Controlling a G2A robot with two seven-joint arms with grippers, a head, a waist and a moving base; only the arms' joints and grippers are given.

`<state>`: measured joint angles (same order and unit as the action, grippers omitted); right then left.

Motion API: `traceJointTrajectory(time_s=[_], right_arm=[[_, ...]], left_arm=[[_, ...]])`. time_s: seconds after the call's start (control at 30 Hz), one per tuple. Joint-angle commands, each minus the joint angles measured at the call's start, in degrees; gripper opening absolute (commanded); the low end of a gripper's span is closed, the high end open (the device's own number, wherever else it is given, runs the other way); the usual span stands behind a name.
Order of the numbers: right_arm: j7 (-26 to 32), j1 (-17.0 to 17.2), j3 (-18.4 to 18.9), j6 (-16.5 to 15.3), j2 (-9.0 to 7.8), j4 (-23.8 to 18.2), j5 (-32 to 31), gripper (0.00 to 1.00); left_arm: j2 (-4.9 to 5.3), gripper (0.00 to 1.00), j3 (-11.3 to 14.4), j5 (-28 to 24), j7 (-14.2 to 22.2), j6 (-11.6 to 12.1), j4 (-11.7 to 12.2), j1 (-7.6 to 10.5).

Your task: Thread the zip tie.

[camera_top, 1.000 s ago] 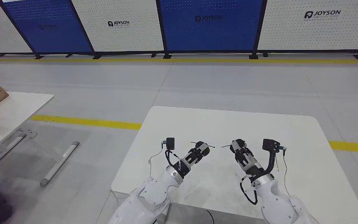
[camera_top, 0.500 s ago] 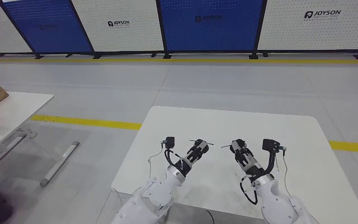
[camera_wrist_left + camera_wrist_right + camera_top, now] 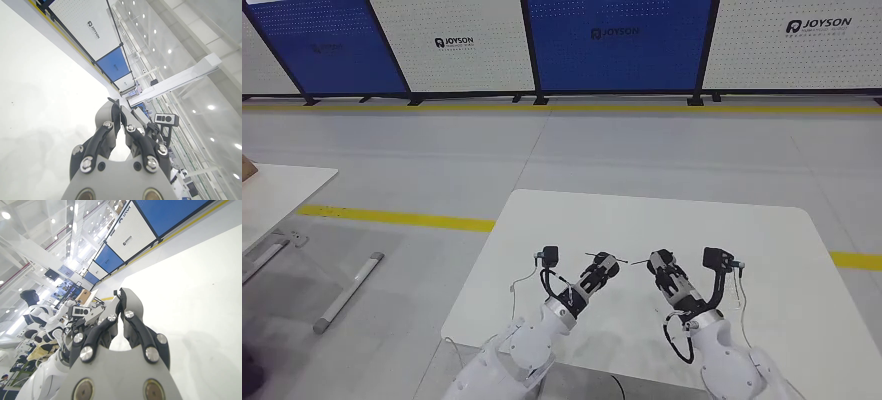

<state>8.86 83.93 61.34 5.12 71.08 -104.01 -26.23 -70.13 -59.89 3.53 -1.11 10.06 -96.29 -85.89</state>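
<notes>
Above the white table my two grippers face each other a short gap apart. My left gripper is shut on a thin black zip tie whose dark tip pokes past the fingertips. My right gripper is shut too, with a thin black strip sticking out toward the left one. Whether the two strips are one tie cannot be told. Each wrist view shows the opposite gripper close behind: the right gripper and the left gripper.
The table's near edge lies just below the arms. A second white table stands off to the far left across the floor. Blue and white panels line the back.
Both grippers have drawn nearer to each other; the right one shifted left and the left one slightly right, so the gap between the strip ends is smaller.
</notes>
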Motion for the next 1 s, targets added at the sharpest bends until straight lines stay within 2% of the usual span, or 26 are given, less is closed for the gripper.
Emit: traceJointTrajectory(time_s=[0.0,0.1,0.7,0.97], right_arm=[[0.6,-0.3,-0.5,0.4,0.14,0.1,0.1,0.00],[0.8,-0.5,-0.3,1.4,0.32,0.2,1.3,0.00],[-1.2,-0.1,0.2,1.3,0.77,0.5,1.8,0.00],[-1.7,-0.8,-0.6,2.3,1.25,1.3,0.9,0.00]], left_arm=[[0.00,0.00,0.0,0.0,0.0,0.0,0.0,0.00],[0.00,0.00,0.0,0.0,0.0,0.0,0.0,0.00],[0.00,0.00,0.0,0.0,0.0,0.0,0.0,0.00],[0.00,0.00,0.0,0.0,0.0,0.0,0.0,0.00]])
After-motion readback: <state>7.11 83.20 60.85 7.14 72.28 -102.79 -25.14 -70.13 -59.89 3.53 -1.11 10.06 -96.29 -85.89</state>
